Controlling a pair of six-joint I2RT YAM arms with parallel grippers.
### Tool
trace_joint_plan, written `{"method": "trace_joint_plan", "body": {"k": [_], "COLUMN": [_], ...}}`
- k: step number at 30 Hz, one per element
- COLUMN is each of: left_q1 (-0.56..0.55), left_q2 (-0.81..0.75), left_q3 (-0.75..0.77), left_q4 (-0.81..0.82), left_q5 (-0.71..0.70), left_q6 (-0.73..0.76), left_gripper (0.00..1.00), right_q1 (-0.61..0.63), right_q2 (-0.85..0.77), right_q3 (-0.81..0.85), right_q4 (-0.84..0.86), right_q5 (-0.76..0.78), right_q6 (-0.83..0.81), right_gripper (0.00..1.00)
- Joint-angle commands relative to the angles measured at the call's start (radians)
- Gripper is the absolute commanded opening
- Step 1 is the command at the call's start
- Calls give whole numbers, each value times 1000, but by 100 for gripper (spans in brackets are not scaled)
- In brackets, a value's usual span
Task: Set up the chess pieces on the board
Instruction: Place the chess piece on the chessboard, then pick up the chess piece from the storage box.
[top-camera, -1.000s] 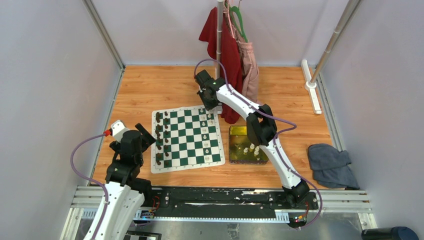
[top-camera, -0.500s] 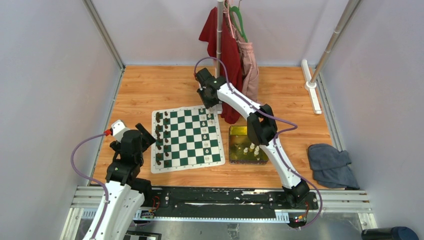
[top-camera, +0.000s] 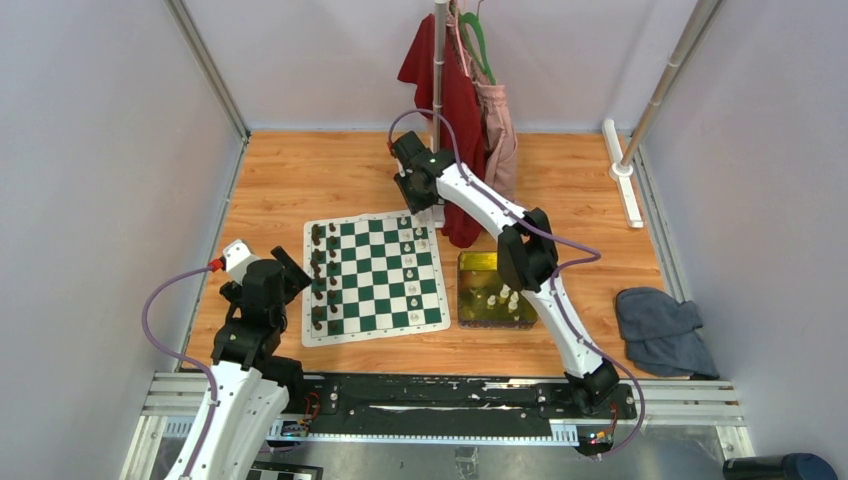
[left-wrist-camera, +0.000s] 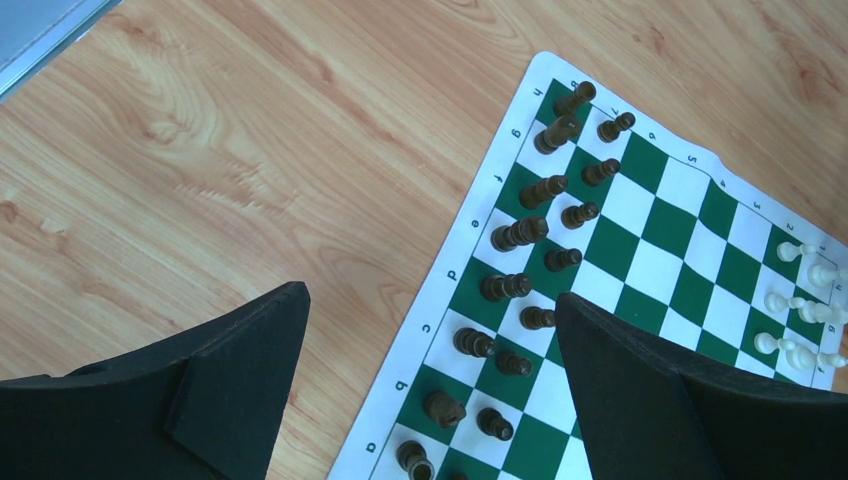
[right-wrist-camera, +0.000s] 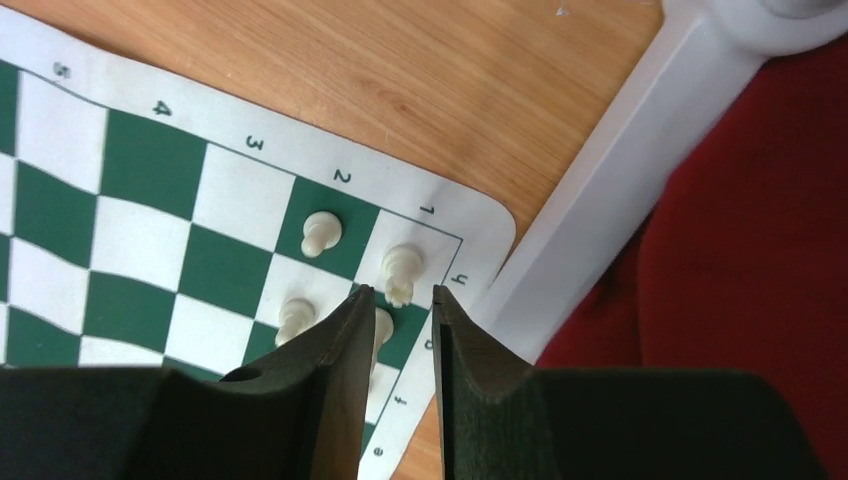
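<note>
The green-and-white board (top-camera: 370, 292) lies mid-table. Dark brown chessmen (top-camera: 318, 280) fill its left columns. Several cream-white chess pieces (top-camera: 409, 262) stand on its right columns, and more lie in the tray (top-camera: 500, 298). My right gripper (top-camera: 408, 212) hovers over the board's far right corner. In the right wrist view the right gripper (right-wrist-camera: 401, 292) is open a narrow gap and empty, with a cream piece (right-wrist-camera: 400, 270) standing on the corner square just past its tips. My left gripper (left-wrist-camera: 430, 300) is wide open and empty over the board's left edge (left-wrist-camera: 455, 260).
A yellow-green tray (top-camera: 470, 262) sits right of the board. Red and pink clothes (top-camera: 455, 90) hang on a pole behind the board, with its white base (right-wrist-camera: 600, 170) beside the corner. A blue-grey cloth (top-camera: 662, 330) lies at the right.
My right gripper has drawn back a little from the board's far right corner. The left arm has not moved.
</note>
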Motion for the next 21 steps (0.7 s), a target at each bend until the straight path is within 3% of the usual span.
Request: {"method": "trace_joint_plan", "body": {"k": [1, 9, 21], "left_q1": [-6, -8, -53], "left_q2": [-7, -11, -26], "left_q3": [-3, 1, -2], "left_q4": [2, -4, -2], "left_q5": [-21, -13, -7], "left_q6": [6, 1, 3], "left_gripper": [100, 100, 100], "right_q1": [11, 83, 156], "right_q2": [-126, -374, -925], "right_q3": [-38, -284, -922], "right_q4": [-20, -7, 1], "right_q5": [0, 64, 258], "right_q6": [-19, -25, 179], "right_gripper": [33, 40, 42]}}
